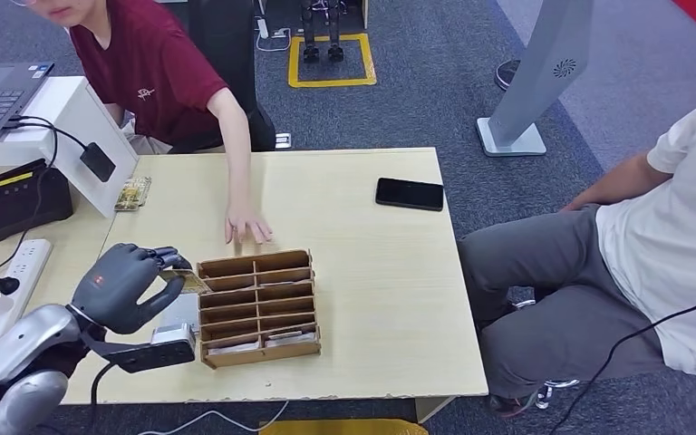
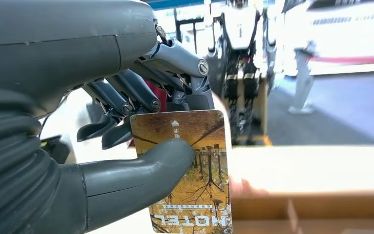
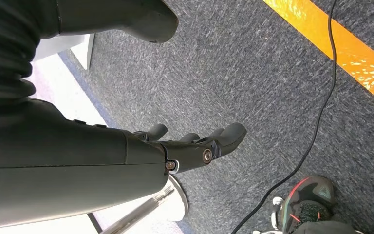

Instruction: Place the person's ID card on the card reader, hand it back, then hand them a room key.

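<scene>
Room key (image 2: 190, 168), a card printed with autumn trees, is pinched in the left hand (image 1: 125, 285) just beside the left end of the wooden organiser (image 1: 258, 308). In the left wrist view the thumb presses its printed face and the lighter grey fingers (image 2: 121, 105) back it from behind; the rest of the card stands free of the grip. The card is clear of the organiser's slots and above the desk (image 1: 372, 272).

Risks, as judgements:
- The grip covers only one part of the card. A quick swing toward the person could let it pivot or slip out and drop onto the desk or into the organiser.
- The person's hand (image 1: 247, 227) rests flat on the desk just beyond the organiser's far edge, palm down and not raised to receive. A release before that hand turns up would drop the card.
- A low reach could clip the organiser's far wall.

The right hand (image 3: 195, 146) hangs over carpet well away from the organiser, fingers loosely extended and holding nothing.

Writing: the card reads "HOTEL", upside down in the wrist view, with a small arrow near the opposite edge. Finer print beside it is probably a subtitle but is too small to read.
</scene>
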Robot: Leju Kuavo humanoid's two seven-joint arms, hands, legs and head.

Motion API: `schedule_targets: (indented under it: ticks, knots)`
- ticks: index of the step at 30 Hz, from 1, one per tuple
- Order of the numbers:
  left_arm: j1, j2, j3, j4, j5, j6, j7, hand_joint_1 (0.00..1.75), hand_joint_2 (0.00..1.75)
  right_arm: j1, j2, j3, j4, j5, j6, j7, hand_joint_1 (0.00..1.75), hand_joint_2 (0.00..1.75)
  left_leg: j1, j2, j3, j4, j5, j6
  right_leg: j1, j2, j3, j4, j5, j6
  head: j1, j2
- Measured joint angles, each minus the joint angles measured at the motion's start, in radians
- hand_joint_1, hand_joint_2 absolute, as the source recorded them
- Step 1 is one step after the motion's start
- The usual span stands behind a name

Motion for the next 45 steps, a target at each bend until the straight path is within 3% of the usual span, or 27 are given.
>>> schedule_targets:
  ticks: [11,18,22,26,29,36,45]
  knots:
    - [-0.345,0.165,0.197,-0.088,0.301,-0.227,0.082,1.75,1.75,0.005,-0.003,-0.002,0.0,0.0,0.005,-0.01,0.0,1.75,0.001,0.0,-0.001,0.0,0.001,-0.001,0.002,0.0,0.0,0.0,0.0,-0.001,0.0,0.0]
    - [-0.372,0.19,0.236,-0.069,0.239,-0.181,0.127,1.75,1.75,0.006,-0.003,-0.003,0.0,0.0,0.002,-0.002,0.0,1.75,0.001,0.0,-0.001,0.0,0.001,-0.001,0.002,0.0,-0.001,0.0,0.0,-0.001,0.0,0.0]
    - [-0.357,0.148,0.24,0.027,0.0,-0.045,0.176,1.75,1.75,0.004,-0.002,-0.003,0.0,0.001,0.002,0.003,0.0,1.75,0.001,0.0,0.0,0.0,0.001,-0.001,0.002,0.0,-0.001,0.0,0.0,-0.001,0.0,0.0]
    - [-0.331,0.048,0.24,0.196,-0.241,0.141,0.241,1.75,1.75,-0.001,-0.001,-0.003,0.0,0.003,0.006,0.014,0.0,1.75,0.001,0.0,0.0,0.0,0.001,-0.002,0.001,0.0,0.0,0.0,0.001,-0.001,0.0,0.0]
    - [-0.32,-0.022,0.24,0.315,-0.335,0.218,0.277,1.75,1.75,-0.003,0.0,-0.003,0.0,0.003,0.006,0.023,0.0,1.75,0.001,0.0,0.0,0.0,0.001,-0.002,0.001,0.0,0.0,0.0,0.002,-0.002,0.0,0.0]
    - [-0.313,-0.128,0.24,0.497,-0.425,0.278,0.307,1.75,1.75,-0.006,0.0,-0.002,0.0,0.004,0.013,0.028,0.0,1.75,0.0,0.0,-0.001,0.0,0.001,-0.002,0.001,0.0,-0.001,0.0,0.002,-0.002,0.0,0.0]
    - [-0.304,-0.178,0.24,0.58,-0.414,0.288,0.302,1.75,1.75,-0.007,0.0,-0.002,0.0,0.004,0.008,0.021,0.0,1.75,0.001,0.0,-0.001,0.0,0.001,-0.002,0.001,0.0,-0.001,0.0,0.002,-0.003,0.0,0.0]
